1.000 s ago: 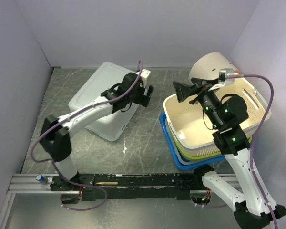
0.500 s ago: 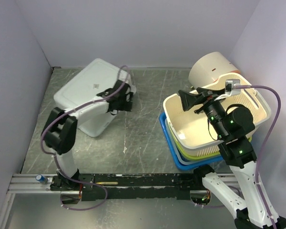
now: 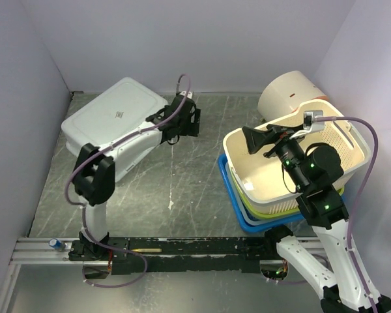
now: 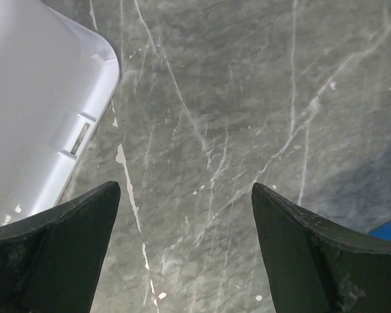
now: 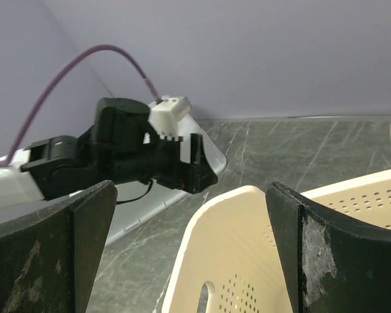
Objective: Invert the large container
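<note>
Two tools are in play, and neither is holding anything. The left tool (image 3: 194, 121) hangs with its fingers spread wide over bare grey marbled bench (image 3: 195, 189), and the right tool (image 3: 252, 139) is just as widely parted above the cream perforated plastic basket (image 3: 260, 177) that tops a stack on the 3 o'clock side.

The large white plastic container (image 3: 114, 120) sits at about 10 o'clock on the bench, close to the back corner. Its broad flat face, with a small label on it, is uppermost, and its walls flare outward below. To my eye that is its base showing, so the flip looks as good as done and the step in hand is the release and getaway. Whether its rim rests flat on the bench all round I cannot tell from here.

The left tool is at the container's 3 o'clock, just beside its right corner and not touching it. From the left wrist, the rounded white corner shows at 10 o'clock of the spread fingers. The next move, I reckon, calls for drawing that arm back toward 6 o'clock without its forearm, which crosses the container's near side, nudging it.
</note>
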`<state>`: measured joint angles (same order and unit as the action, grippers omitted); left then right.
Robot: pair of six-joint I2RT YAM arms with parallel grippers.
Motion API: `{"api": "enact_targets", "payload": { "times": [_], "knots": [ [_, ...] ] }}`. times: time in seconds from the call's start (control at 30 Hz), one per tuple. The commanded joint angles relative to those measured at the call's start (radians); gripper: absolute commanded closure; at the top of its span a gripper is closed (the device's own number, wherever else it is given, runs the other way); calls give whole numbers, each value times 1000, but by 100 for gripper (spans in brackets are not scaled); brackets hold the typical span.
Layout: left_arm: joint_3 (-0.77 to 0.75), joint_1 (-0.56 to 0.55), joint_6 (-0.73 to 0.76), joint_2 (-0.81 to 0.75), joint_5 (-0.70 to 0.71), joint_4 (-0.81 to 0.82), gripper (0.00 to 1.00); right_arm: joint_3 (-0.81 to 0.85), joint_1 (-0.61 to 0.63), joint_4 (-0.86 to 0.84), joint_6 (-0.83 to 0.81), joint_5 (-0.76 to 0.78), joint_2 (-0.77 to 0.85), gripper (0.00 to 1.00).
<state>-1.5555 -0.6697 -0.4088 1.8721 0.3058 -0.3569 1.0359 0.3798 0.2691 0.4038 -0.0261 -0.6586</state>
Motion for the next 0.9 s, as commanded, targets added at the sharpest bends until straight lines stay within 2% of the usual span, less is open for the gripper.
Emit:
{"api": "enact_targets", "payload": {
  "times": [0.0, 0.07, 0.2, 0.3, 0.4, 0.5, 0.7, 0.8, 0.87],
  "knots": [
    [-132, 9, -16, 104, 33, -230, 6, -4, 4, 29, 7, 3, 29, 0],
    [-64, 8, -50, 55, 46, -278, 6, -10, 4, 36, 0, 12, 43, 0],
    [219, 17, -109, -150, 60, -266, 6, -29, 4, 19, -16, 46, 51, 0],
    [316, 56, -87, -243, 3, -329, 6, -24, 3, 23, -47, 17, 27, 0],
    [365, 136, -71, -319, 2, -415, 6, 8, 4, 63, -66, -15, -7, 0],
    [400, 261, -46, -374, 4, -398, 6, -1, 4, 50, -33, 15, -4, 0],
    [347, 429, -11, -344, 95, -386, 6, -29, 4, -4, 4, 41, 35, 0],
    [346, 546, -19, -345, 102, -328, 6, -29, 4, 6, -5, 54, 37, 0],
    [325, 560, -19, -353, 144, -302, 6, -25, 4, 5, -7, 53, 34, 0]
  ]
}}
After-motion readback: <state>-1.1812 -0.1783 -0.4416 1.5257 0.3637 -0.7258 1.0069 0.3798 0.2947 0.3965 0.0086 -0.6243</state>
